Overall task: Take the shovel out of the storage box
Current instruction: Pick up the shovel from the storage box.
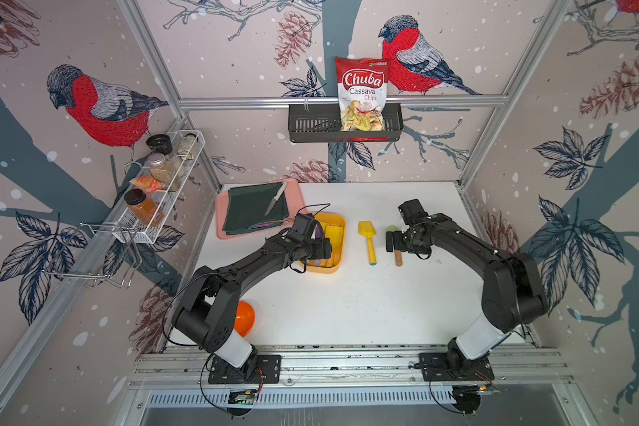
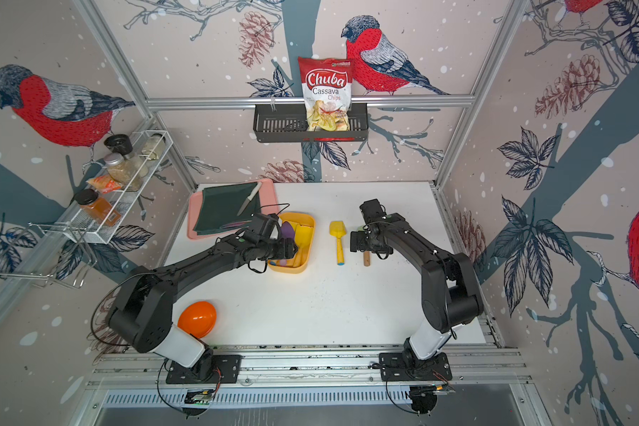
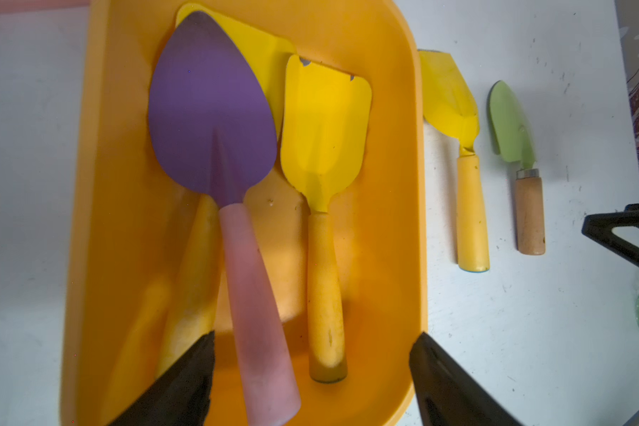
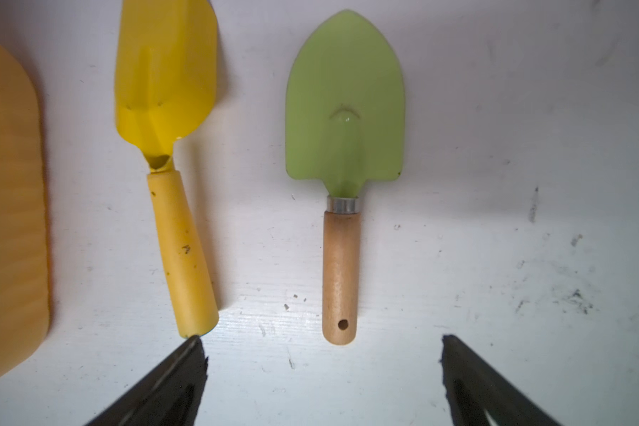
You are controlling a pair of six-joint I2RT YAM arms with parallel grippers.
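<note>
The yellow-orange storage box (image 1: 341, 241) (image 3: 395, 184) stands left of the table's middle. In it lie a shovel with a purple blade and pink handle (image 3: 214, 121), a yellow shovel (image 3: 325, 129), and another yellow one (image 3: 237, 33) partly hidden underneath. My left gripper (image 3: 315, 335) (image 1: 325, 249) hovers open over the box's near end, with the pink and yellow handles between its fingers but untouched. On the table right of the box lie a yellow shovel (image 1: 368, 239) (image 4: 166, 73) and a green shovel with a wooden handle (image 4: 344, 110). My right gripper (image 4: 321, 338) (image 1: 391, 239) is open and empty above that wooden handle.
A pink tray (image 1: 222, 199) at the back left carries a dark green cloth and a knife (image 1: 275, 199). An orange bowl (image 1: 245, 318) sits by the left arm's base. A black wall basket (image 1: 310, 127) holds a chips bag, and a white wire rack (image 1: 155, 217) of jars hangs on the left wall.
</note>
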